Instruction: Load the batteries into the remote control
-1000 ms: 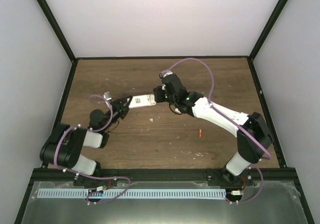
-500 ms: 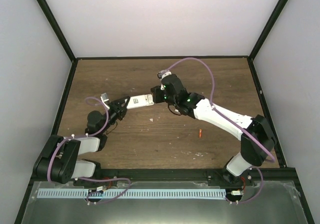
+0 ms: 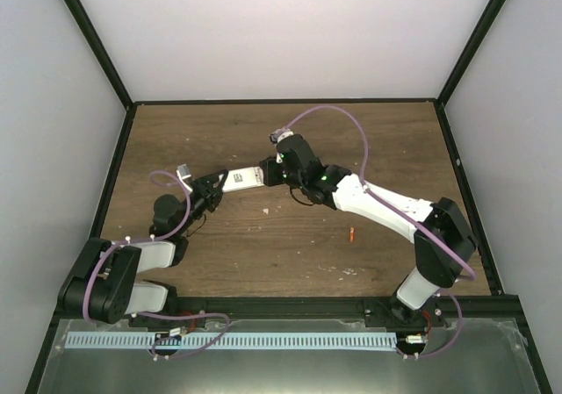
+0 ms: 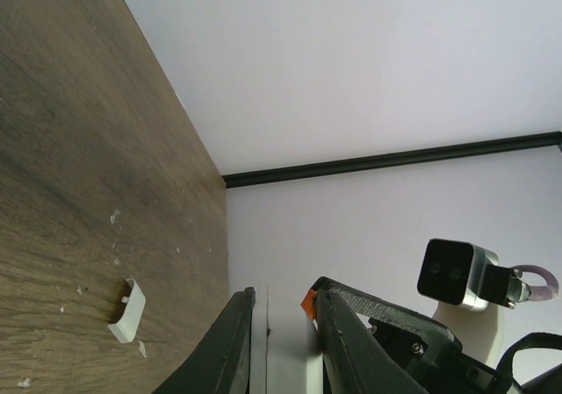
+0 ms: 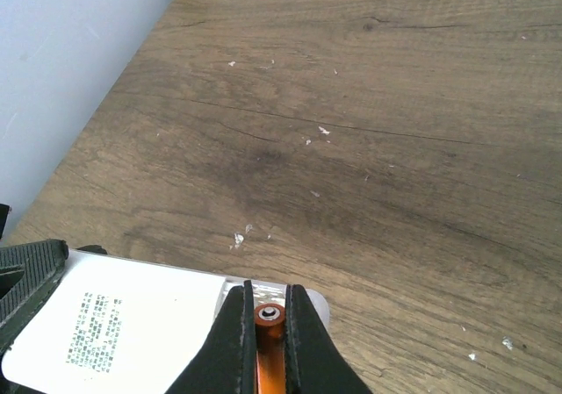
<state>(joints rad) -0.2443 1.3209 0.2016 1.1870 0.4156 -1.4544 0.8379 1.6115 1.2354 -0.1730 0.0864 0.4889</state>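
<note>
Two grippers meet at the remote (image 3: 243,180), left of the middle of the table (image 3: 395,139). We see the left gripper (image 3: 216,187) clamped on the remote's left end, its jaws closed onto the slab's two faces. In the left wrist view the white slab stands edge-on between the two black fingers (image 4: 230,346). A bit of orange shows at its far end, and that is the battery held in the right gripper.

The right gripper (image 5: 266,296) reaches the remote from the opposite end. Its jaws are pinched tight on the held battery (image 5: 269,337), an orange cylinder lying lengthways between the fingers with its tip pointing at the remote. That tip sits right at the remote's end, by a pale rim there. We cannot tell whether it is inside the compartment or only against the edge. In the right wrist view the remote's labelled face is turned toward the camera, dark print on white.

The loose battery (image 3: 350,233) lies on the bare wood well to the right of the remote, on the near side of the right forearm and apart from both grippers. We also see a small white piece (image 4: 127,311) lying on the table near the left gripper, not touching the remote.
</note>
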